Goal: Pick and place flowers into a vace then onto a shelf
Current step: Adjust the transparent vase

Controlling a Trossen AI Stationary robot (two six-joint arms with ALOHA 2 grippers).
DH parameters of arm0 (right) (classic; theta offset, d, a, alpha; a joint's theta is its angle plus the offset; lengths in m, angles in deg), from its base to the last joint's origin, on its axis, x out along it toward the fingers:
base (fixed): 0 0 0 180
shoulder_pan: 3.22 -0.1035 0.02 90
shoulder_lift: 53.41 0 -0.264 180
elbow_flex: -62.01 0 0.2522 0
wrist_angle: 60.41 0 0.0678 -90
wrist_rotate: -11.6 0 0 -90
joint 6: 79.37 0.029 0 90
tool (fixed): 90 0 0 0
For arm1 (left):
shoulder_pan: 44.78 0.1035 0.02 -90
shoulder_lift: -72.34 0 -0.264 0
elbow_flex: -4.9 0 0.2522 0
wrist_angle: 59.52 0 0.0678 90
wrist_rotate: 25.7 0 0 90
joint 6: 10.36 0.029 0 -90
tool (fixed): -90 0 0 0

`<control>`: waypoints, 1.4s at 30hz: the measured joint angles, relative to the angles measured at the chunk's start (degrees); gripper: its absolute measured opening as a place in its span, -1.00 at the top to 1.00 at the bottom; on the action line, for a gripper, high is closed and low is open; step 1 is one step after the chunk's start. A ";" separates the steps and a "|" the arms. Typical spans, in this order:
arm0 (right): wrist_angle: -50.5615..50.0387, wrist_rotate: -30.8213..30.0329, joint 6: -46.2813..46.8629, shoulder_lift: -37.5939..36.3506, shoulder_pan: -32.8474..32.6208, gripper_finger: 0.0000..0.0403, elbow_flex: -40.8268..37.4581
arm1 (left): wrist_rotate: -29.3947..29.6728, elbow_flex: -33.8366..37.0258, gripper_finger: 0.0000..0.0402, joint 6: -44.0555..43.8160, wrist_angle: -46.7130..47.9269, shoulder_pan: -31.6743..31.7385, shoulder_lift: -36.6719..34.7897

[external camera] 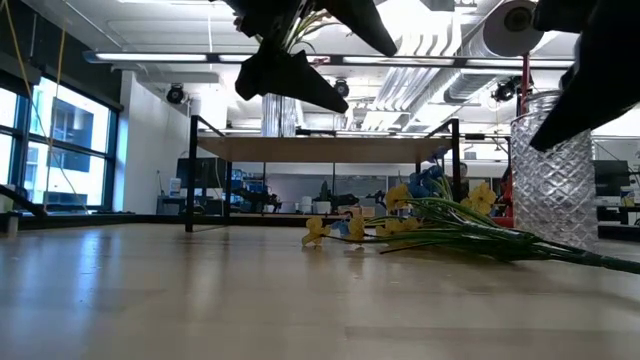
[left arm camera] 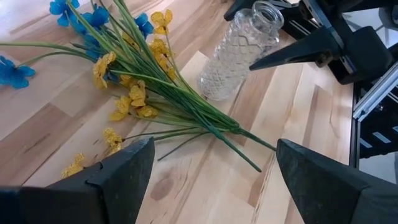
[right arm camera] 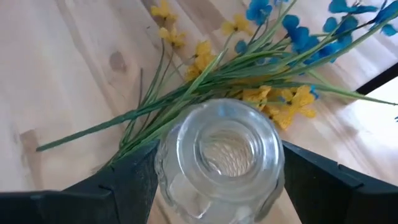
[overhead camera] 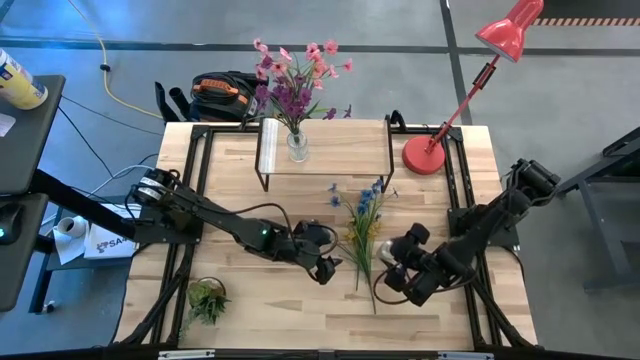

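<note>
The blue and yellow flowers (overhead camera: pixel 362 232) lie flat on the counter (overhead camera: pixel 240 170), stems toward the near edge. The left gripper (overhead camera: pixel 325 262) hangs just above them with its fingers spread wide, holding nothing. The right gripper (overhead camera: pixel 392 268) pinches a clear vase (right arm camera: pixel 219 158) just beside the stems, mouth up. The pink and purple flowers (overhead camera: pixel 293 75) already stand in another vase (overhead camera: pixel 297 146) on the shelf (overhead camera: pixel 325 150).

The stems fan out loosely, so I reckon a pinch there could catch only some and leave the rest behind. The vase neck looks narrow too; a crooked bunch might snag on the rim or push the glass over in that grip.

The high view shows both arms and the finished bunch on the shelf. The low view shows the vase bottom sitting at counter level, which no view from above settles. The right wrist view looks straight down the vase mouth.
</note>
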 joint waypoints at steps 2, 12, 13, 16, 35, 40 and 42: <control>-0.02 0.02 -0.10 0.00 0.63 -0.49 0.00 | 0.03 0.00 -0.84 0.05 -0.02 0.00 0.00; 1.65 3.18 2.20 0.00 1.55 -0.42 -3.23 | 0.11 0.00 -0.84 0.05 0.20 0.00 -0.02; 1.27 3.53 2.73 0.00 1.25 -0.38 -3.45 | 0.12 0.00 -0.84 0.05 0.20 0.00 -0.02; 0.35 3.71 4.30 -0.06 0.23 -0.27 -3.84 | 0.16 0.00 -0.84 -0.12 0.21 0.00 -0.02; -9.70 5.52 8.72 -0.13 -5.47 -0.32 -3.87 | -5.33 -0.07 -0.84 -7.02 -4.87 -0.03 7.02; -10.06 8.96 9.32 -0.08 -5.66 -0.42 -4.12 | -6.03 -0.28 -0.84 -10.49 -12.27 -0.02 10.93; -10.17 10.94 9.45 0.17 -5.76 -0.48 -4.28 | -6.00 0.12 -0.84 -12.63 -11.78 0.00 11.28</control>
